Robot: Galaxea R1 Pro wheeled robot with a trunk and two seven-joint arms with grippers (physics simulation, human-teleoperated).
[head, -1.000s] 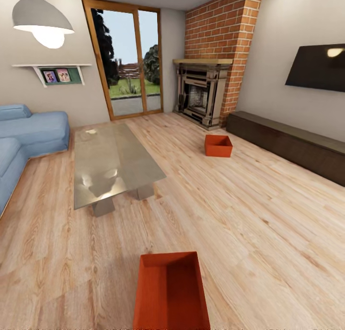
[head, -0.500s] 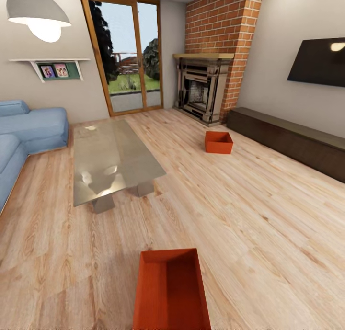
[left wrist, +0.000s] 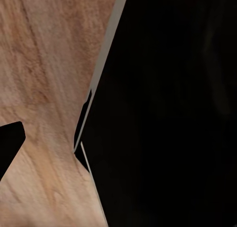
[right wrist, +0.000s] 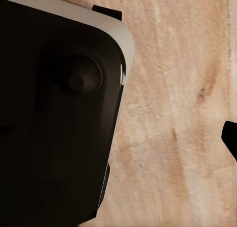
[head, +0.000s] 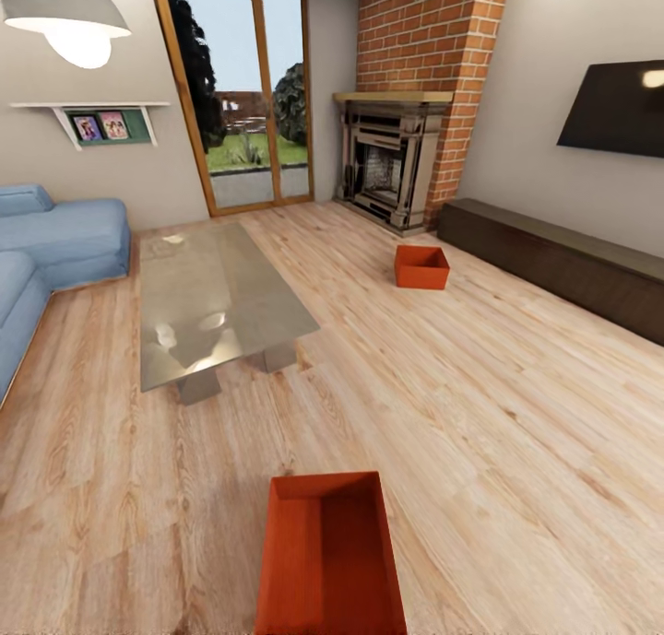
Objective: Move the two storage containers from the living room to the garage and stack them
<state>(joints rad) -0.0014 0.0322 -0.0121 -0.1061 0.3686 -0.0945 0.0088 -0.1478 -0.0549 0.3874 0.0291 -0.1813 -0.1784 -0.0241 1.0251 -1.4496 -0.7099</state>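
Grippers: I can't tell whether either is open or closed.
Near container point(head: 329, 557) sits at my feet; far container point(head: 421, 266) beyond bare plank floor point(head: 480, 414), right of coffee table point(head: 217, 299).

A light wood plank floor point(head: 516, 414) spreads across the frame; glass coffee table point(head: 217, 303) left of center, brick fireplace point(head: 397, 170) upper right, blue sofa point(head: 46, 248) far left.
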